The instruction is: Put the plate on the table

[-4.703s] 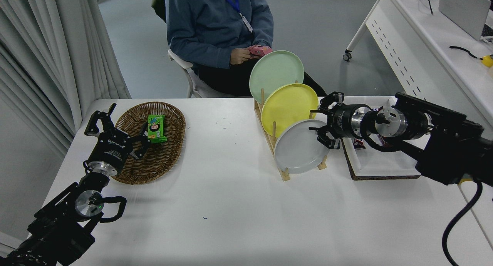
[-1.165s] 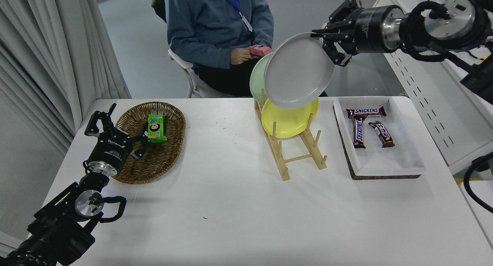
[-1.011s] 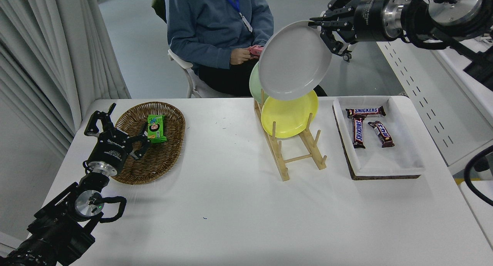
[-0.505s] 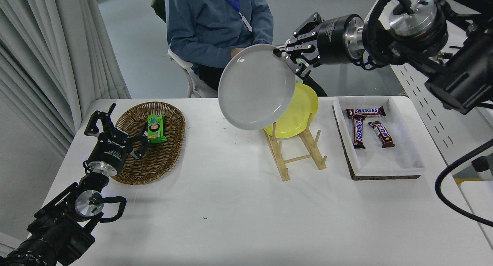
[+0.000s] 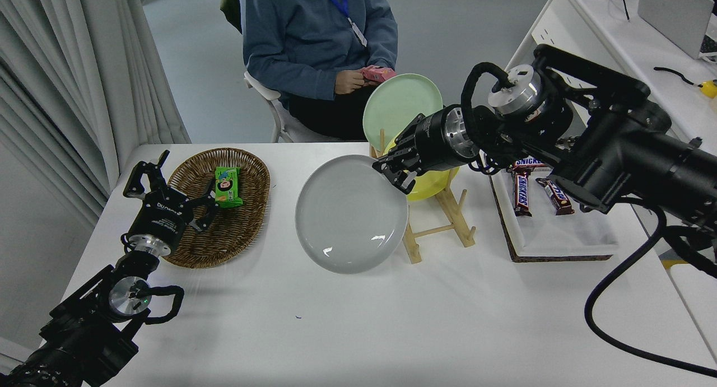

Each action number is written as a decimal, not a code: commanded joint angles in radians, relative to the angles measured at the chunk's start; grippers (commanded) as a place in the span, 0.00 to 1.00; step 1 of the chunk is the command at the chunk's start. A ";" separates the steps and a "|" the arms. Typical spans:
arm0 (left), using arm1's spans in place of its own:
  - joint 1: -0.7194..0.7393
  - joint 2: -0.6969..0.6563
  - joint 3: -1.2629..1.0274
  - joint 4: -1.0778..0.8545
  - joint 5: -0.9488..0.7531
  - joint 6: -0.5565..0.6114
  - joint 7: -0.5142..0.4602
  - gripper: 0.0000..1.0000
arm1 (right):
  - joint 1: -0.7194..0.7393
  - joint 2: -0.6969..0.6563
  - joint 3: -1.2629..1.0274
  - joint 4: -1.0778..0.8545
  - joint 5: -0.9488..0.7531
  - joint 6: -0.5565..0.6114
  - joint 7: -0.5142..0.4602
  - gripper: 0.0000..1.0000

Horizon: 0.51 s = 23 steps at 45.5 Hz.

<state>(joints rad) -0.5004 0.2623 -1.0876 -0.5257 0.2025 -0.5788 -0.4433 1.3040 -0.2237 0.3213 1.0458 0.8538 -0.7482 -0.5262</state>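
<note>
Where basket (image 5: pixel 224 230) sits, green packet (image 5: pixel 228 186), perhaps snacks.

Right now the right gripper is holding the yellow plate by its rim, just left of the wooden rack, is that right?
Not quite. The head view shows the right gripper holding the light-grey plate by its rim, just left of the wooden rack. The yellow plate is in the rack.

Landmark: rack (image 5: pixel 434 219), mid table (image 5: pixel 358 320)
Left of rack: plate (image 5: pixel 351 213); farther left, basket (image 5: pixel 224 208) holding a snack packet (image 5: pixel 227 186)
Right of rack: tray (image 5: pixel 560 236) holding bars (image 5: pixel 522 192)
Behind rack: seated person (image 5: pixel 316 40)
</note>
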 commanded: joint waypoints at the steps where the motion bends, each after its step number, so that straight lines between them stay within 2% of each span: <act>1: 0.000 0.000 0.000 0.000 0.000 -0.001 0.000 1.00 | -0.032 0.109 0.007 -0.075 0.040 -0.037 0.012 0.00; 7: 0.000 0.000 0.000 0.000 0.000 0.000 0.000 1.00 | -0.049 0.175 0.005 -0.150 0.042 -0.037 0.012 0.00; 23: -0.001 0.000 0.000 0.000 0.000 -0.001 0.000 1.00 | -0.140 0.224 0.010 -0.265 0.042 -0.037 0.014 0.00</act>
<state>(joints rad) -0.5003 0.2623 -1.0876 -0.5257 0.2025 -0.5788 -0.4433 1.2119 -0.0386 0.3283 0.8724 0.8928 -0.7820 -0.5148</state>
